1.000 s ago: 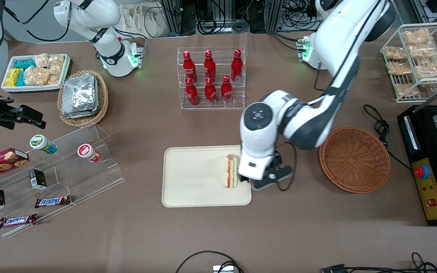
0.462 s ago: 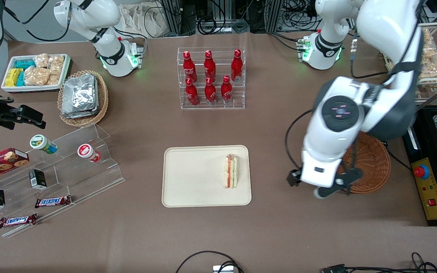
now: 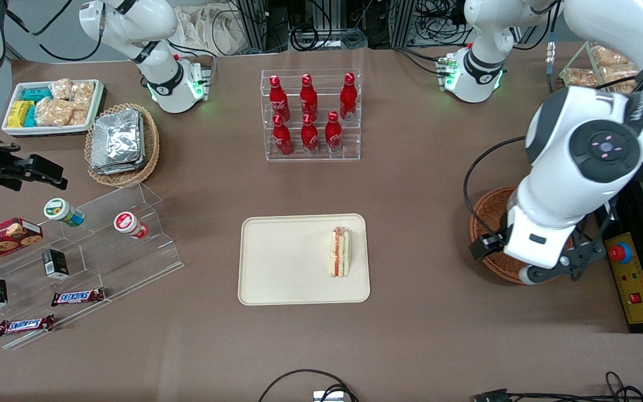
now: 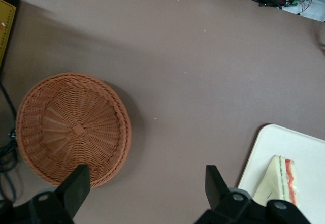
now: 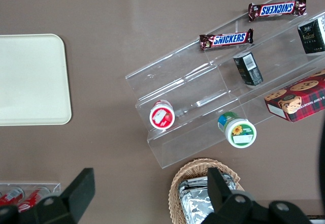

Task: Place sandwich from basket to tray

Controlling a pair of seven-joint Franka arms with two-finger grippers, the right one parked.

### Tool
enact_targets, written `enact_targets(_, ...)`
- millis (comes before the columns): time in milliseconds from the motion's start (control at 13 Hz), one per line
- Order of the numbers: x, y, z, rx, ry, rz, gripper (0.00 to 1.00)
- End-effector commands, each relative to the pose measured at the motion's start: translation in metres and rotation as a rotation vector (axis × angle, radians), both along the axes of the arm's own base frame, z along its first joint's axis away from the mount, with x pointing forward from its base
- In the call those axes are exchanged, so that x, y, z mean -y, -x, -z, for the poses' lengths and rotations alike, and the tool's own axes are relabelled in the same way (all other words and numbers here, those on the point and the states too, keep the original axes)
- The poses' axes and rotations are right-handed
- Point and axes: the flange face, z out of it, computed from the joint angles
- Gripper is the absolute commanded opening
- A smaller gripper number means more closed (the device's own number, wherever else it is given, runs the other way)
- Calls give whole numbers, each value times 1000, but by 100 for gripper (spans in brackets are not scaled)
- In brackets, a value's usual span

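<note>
The sandwich (image 3: 340,252) lies on the tray (image 3: 277,262), the basket (image 4: 73,127) holds nothing, and the pincer (image 4: 147,191) hangs spread apart above the basket's rim.

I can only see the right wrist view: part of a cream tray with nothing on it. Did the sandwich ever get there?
Observer: Yes. The front view shows the sandwich lying on the tray, near the edge toward the working arm's end.
Operator: Where is the claw thing?
Observer: The gripper hovers beside the wicker basket, apart from the tray, fingers open and holding nothing.
Operator: Anything left in that basket?
Observer: No. The left wrist view shows only bare weave inside it.
</note>
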Motion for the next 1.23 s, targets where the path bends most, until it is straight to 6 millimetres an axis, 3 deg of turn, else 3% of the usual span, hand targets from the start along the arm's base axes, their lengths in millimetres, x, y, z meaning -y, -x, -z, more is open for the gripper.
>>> enact_targets(0,-38,10,-20,-37,10,48,100)
enact_targets(385,-73,32,-44,-82,-23,230,100)
enact_targets(615,-104,58,-63,-69,-1,247,100)
enact_targets(769,-125,81,-76,-77,-4,353,100)
enact_targets(1154,-134,120,-98,-66,30,418,100)
